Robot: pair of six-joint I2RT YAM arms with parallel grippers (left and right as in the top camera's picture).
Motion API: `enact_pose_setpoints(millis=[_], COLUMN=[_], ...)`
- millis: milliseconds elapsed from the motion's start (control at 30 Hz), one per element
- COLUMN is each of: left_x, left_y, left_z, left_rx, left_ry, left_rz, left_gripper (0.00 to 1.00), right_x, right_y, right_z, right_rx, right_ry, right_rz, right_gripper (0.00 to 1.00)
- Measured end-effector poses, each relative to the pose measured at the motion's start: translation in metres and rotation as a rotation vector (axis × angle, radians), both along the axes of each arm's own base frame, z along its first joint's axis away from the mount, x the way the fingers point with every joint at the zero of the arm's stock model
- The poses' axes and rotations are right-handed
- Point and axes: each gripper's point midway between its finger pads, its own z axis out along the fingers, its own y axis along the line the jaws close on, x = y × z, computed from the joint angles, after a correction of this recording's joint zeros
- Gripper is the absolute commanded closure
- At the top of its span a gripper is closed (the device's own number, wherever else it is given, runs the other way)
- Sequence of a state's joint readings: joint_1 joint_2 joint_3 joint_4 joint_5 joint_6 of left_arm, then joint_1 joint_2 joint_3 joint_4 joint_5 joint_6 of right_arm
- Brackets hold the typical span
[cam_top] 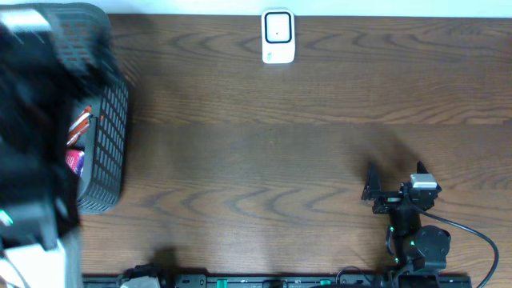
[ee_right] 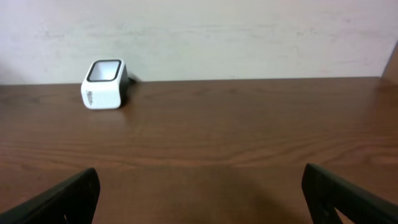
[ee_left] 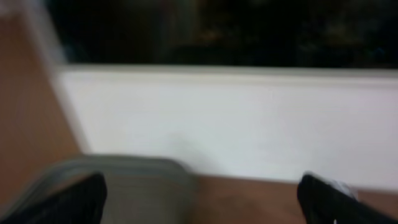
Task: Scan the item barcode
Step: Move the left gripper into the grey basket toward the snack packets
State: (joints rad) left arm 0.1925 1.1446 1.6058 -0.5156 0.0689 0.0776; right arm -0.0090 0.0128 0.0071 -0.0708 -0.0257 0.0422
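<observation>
- Sitting wide apart, the right tool (ee_right: 200, 177) has its fingers (ee_right: 68, 199) on nothing and holds nothing; bare desk (ee_right: 205, 124) shows between them.
- The right tool is low over the near right part of the desk, facing the white scanner (cam_top: 278, 36), which stands at the middle of the far edge, well apart.
- The left tool (ee_left: 202, 186) is also spread wide with nothing between its fingers; that view is blurred.
- The left arm (cam_top: 32, 184) is a dark blur over the grey basket (cam_top: 112, 128) at the desk's left end.
- A red-and-white packet (cam_top: 80, 124) and a pink packet (cam_top: 74, 162) lie inside the basket; the barcode can't be made out.
- A grey rim shows below the left tool; whether they touch, cannot tell.
</observation>
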Motion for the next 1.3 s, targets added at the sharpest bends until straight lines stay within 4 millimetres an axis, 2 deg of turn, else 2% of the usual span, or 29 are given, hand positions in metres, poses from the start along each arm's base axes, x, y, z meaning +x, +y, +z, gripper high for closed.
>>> enact_pose_setpoints(millis=[100,167,200,267,300,500,733,867,1000,1133,1300], left_x=[0.011,0.011,0.009,0.000,-0.001,0.001,-0.017,-0.028,-0.042,-0.050,-0.041], left_y=[0.058,0.083,0.092,0.097,0.098,0.116,0.149,0.163,0.169,0.165,0.149], left_z=[-0.018,-0.042,-0.063,-0.102,-0.115,-0.164,-0.222,-0.244,-0.258,-0.275,-0.302], left_rx=[-0.029,-0.060,-0.086,-0.135,-0.149,-0.163,-0.159,-0.180,-0.218,-0.281,-0.385], left_ry=[0.121,0.214,0.288,0.441,0.486,0.659,0.896,0.974,1.046,1.116,1.179], left_rz=[0.158,0.227,0.252,0.284,0.292,0.369,0.568,0.643,0.677,0.662,0.574], left_gripper=[0.02,0.02,0.02,0.02,0.02,0.02,0.02,0.02,0.02,0.02,0.02], right_x=[0.000,0.000,0.000,0.000,0.000,0.000,0.000,0.000,0.000,0.000,0.000], right_y=[0.000,0.000,0.000,0.000,0.000,0.000,0.000,0.000,0.000,0.000,0.000], right_z=[0.000,0.000,0.000,0.000,0.000,0.000,0.000,0.000,0.000,0.000,0.000], right_rx=[0.000,0.000,0.000,0.000,0.000,0.000,0.000,0.000,0.000,0.000,0.000], right_ry=[0.000,0.000,0.000,0.000,0.000,0.000,0.000,0.000,0.000,0.000,0.000], right_rz=[0.000,0.000,0.000,0.000,0.000,0.000,0.000,0.000,0.000,0.000,0.000], right_gripper=[0.01,0.01,0.01,0.01,0.01,0.01,0.01,0.01,0.01,0.01,0.01])
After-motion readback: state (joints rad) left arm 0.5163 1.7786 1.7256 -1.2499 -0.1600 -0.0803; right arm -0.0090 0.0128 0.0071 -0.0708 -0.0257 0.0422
